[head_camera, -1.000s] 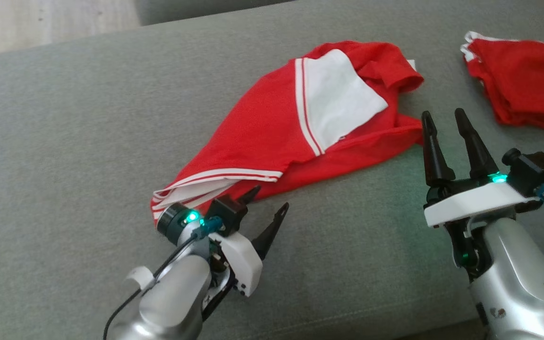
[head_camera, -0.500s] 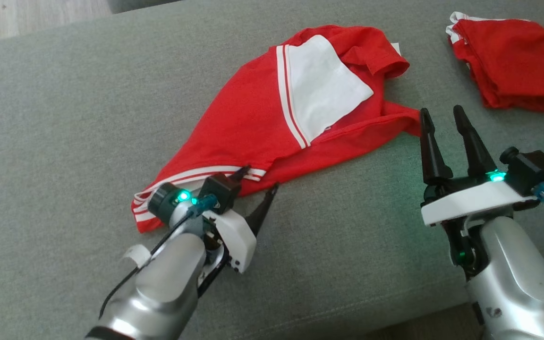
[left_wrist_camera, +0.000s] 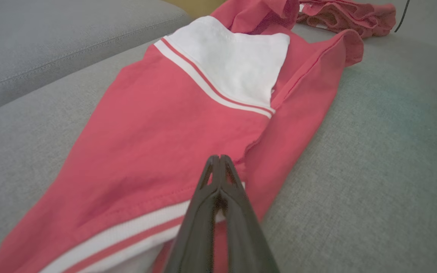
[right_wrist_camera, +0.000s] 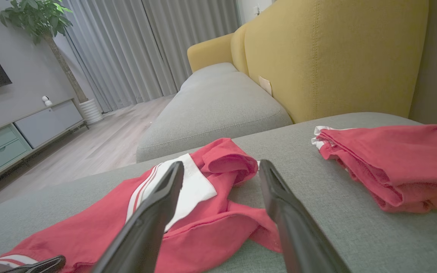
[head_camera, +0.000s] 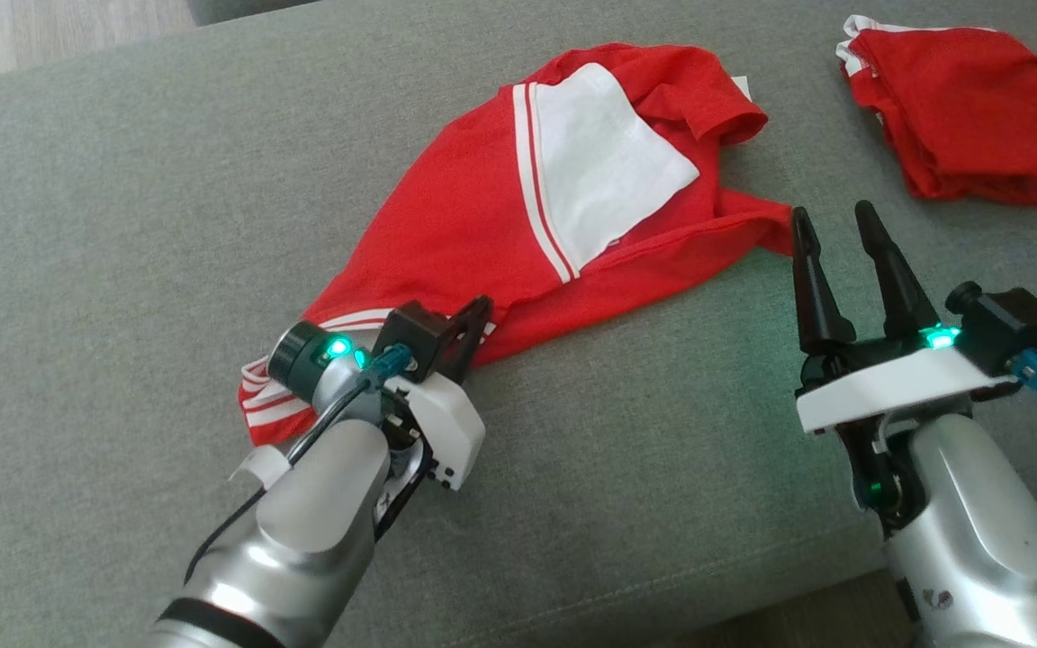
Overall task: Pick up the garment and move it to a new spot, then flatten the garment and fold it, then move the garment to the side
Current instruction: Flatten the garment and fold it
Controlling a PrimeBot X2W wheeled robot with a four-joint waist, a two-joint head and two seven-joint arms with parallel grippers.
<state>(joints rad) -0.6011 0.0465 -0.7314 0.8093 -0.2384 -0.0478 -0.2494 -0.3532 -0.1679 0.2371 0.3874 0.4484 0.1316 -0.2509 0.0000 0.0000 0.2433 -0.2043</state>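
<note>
The garment (head_camera: 455, 225) is a red shirt with white stripes and a white panel, lying crumpled across the grey sofa seat (head_camera: 122, 225). My left gripper (head_camera: 480, 310) is at its striped hem, near the lower left end. In the left wrist view the left gripper (left_wrist_camera: 220, 157) has both fingers pressed together on the hem of the garment (left_wrist_camera: 157, 125). My right gripper (head_camera: 829, 220) stands open just right of the garment's right corner, with nothing between its fingers. Seen from the right wrist, the right gripper (right_wrist_camera: 220, 165) frames the garment (right_wrist_camera: 203, 227).
A second red garment, folded (head_camera: 960, 117), lies at the seat's far right and shows in the right wrist view (right_wrist_camera: 393, 163). A yellow backrest (right_wrist_camera: 336, 57) rises behind it. Wooden floor (head_camera: 32, 27) lies beyond the seat's far edge.
My left gripper moved onto the striped hem and went from open to shut on it. The head camera shifted a little. The right gripper stayed open in place.
</note>
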